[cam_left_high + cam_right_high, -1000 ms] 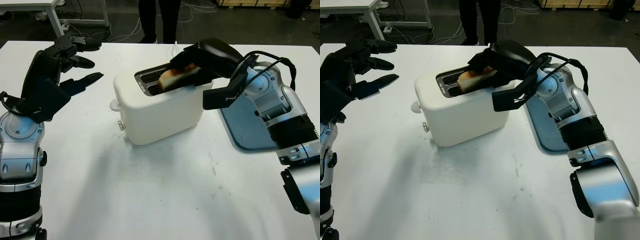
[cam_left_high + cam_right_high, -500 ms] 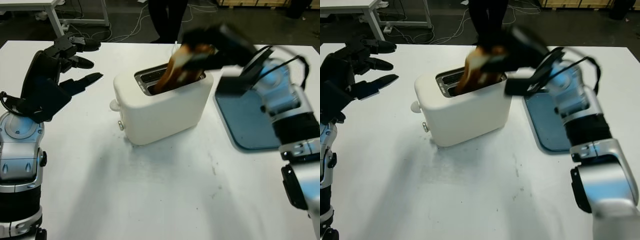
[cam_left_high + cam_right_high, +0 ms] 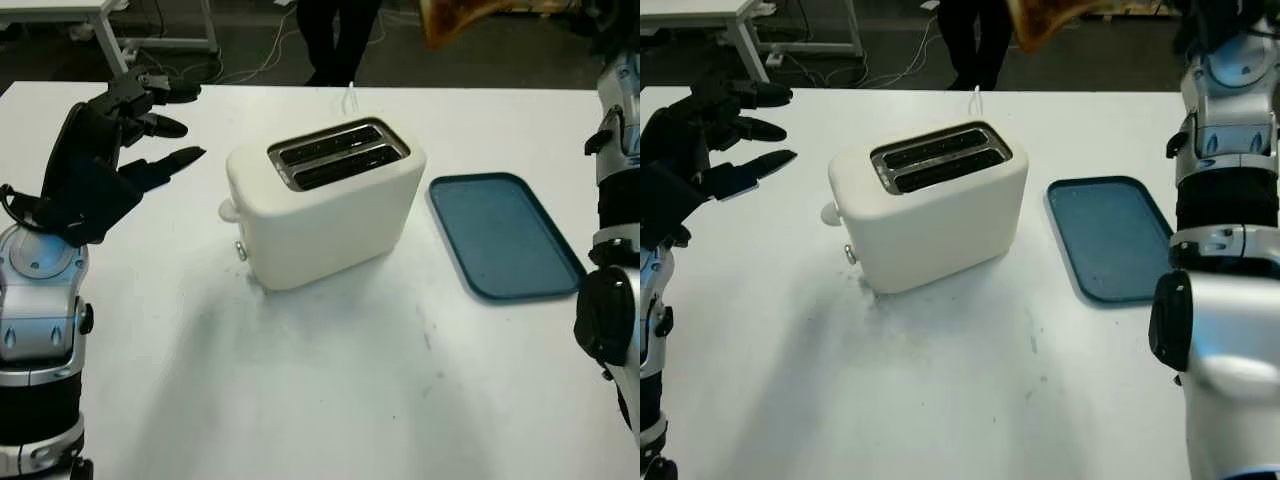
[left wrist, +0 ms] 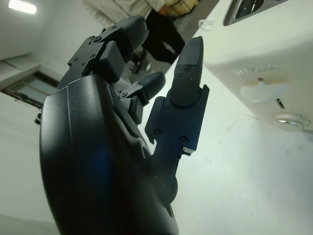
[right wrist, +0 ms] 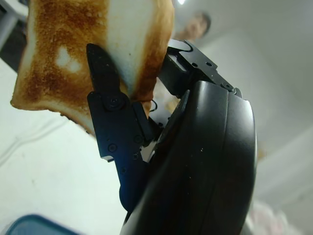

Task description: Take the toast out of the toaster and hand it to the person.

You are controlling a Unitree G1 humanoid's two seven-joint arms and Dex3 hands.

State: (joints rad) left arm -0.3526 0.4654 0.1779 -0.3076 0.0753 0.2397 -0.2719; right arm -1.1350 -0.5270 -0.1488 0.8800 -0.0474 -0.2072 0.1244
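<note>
The white toaster [image 3: 325,200] stands mid-table with both slots bare. A browned slice of toast [image 3: 455,18] is up in the air beyond the table's far edge, above and to the right of the toaster. My right hand [image 5: 142,83] is shut on the toast [image 5: 93,49], black fingers [image 5: 107,112] pinching its lower edge. My right arm [image 3: 1225,150] rises steeply along the right side. My left hand [image 3: 150,120] is open, held above the table left of the toaster, whose side [image 4: 274,54] appears in the left wrist view.
A blue tray [image 3: 505,235] lies flat to the right of the toaster. A person's dark legs [image 3: 335,40] stand beyond the far table edge, behind the toaster. A white cord [image 3: 350,98] runs from the toaster's back.
My right hand has pulled the toast out of the toaster slot and swung it up and away toward the far side. The left hand has stayed put.
</note>
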